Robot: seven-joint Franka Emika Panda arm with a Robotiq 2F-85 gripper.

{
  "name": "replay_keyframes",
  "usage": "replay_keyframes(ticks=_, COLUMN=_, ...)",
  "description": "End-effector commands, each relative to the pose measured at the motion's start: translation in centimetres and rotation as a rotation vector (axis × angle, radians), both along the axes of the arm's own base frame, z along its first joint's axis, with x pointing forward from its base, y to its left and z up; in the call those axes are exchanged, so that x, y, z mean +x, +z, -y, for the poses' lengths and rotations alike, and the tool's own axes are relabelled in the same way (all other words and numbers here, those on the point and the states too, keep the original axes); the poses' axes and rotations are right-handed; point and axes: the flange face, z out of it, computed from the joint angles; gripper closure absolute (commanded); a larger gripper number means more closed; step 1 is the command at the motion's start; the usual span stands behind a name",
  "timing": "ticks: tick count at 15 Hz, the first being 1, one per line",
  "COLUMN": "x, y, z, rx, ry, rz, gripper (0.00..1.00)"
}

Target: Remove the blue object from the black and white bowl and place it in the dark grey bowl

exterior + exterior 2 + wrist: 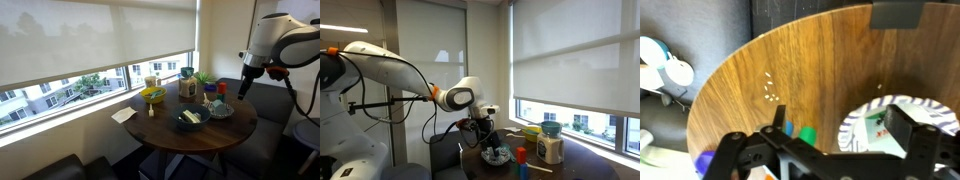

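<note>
0 steps done: my gripper (246, 90) hangs empty, jaws apart, over the table (165, 138) by the black and white bowl (221, 111). Pickup and drop into the dark grey bowl (190, 119) remain.

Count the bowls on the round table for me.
3. A yellow bowl sits on the window side; a dark grey bowl is near the table front edge; a black and white bowl lies beside it. Clutter may hide others.

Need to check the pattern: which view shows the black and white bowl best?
The wrist view: the shallow, pale, dark-patterned bowl looks large, rim markings clear, though the jaws hide part. In both exterior views it is small.
</note>
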Motion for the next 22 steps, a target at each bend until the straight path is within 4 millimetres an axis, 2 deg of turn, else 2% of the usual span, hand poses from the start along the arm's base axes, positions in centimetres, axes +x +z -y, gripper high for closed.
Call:
replay_keyframes(ticks=1, x=0.9, y=1.3, z=-2.9, rx=0.054, ry=0.18, rz=0.065, gripper=0.0)
replay_keyframes(ticks=8, x=2.1, y=-0.7, z=-1.6, rx=0.138, ry=0.553, rz=0.039, gripper=0.0)
replay_keyframes(ticks=11, x=2.7, y=-1.3, z=-1.9, rx=0.131, ry=0.656, rz=0.042, gripper=0.0)
replay_keyframes(ticks=22, x=5.4, y=-4.0, z=-1.8, rx=0.196, ry=0.571, rz=0.111, gripper=0.0)
